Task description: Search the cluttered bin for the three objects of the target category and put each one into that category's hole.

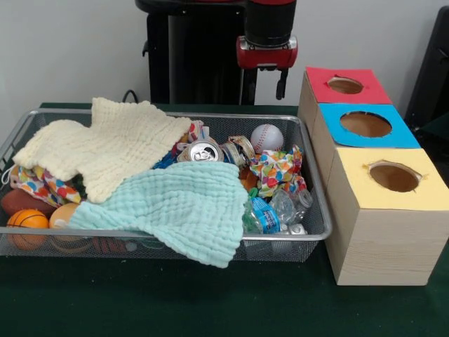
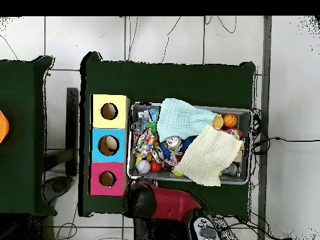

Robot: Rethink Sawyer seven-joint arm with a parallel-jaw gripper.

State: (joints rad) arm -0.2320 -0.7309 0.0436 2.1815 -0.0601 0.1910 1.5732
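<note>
A wire bin (image 1: pixel 317 210) (image 2: pixel 246 179) holds mixed clutter. A white baseball (image 1: pixel 266 137) (image 2: pixel 144 166) lies at its back right. Crushed cans (image 1: pixel 205 150) (image 2: pixel 173 143) sit in the middle, and clear plastic bottles (image 1: pixel 270 213) fill the front right corner. Orange basketballs (image 1: pixel 27 220) (image 2: pixel 230 120) and a brown football (image 1: pixel 19 201) lie at the front left. A cream cloth (image 1: pixel 112 144) (image 2: pixel 209 156) and a mint cloth (image 1: pixel 182 203) (image 2: pixel 181 117) cover much of the rest. My gripper (image 1: pixel 266 77) hangs behind the bin's back rim, above the table, holding nothing that I can see.
Three boxes with round top holes stand in a row right of the bin: red (image 1: pixel 345 85) (image 2: pixel 107 179), blue (image 1: pixel 365 124) (image 2: pixel 107 145), yellow (image 1: pixel 394 177) (image 2: pixel 109 111). A spotted colourful cloth (image 1: pixel 277 170) (image 2: pixel 145 145) lies among the clutter. My arm's red body (image 2: pixel 164 203) hangs over the table edge.
</note>
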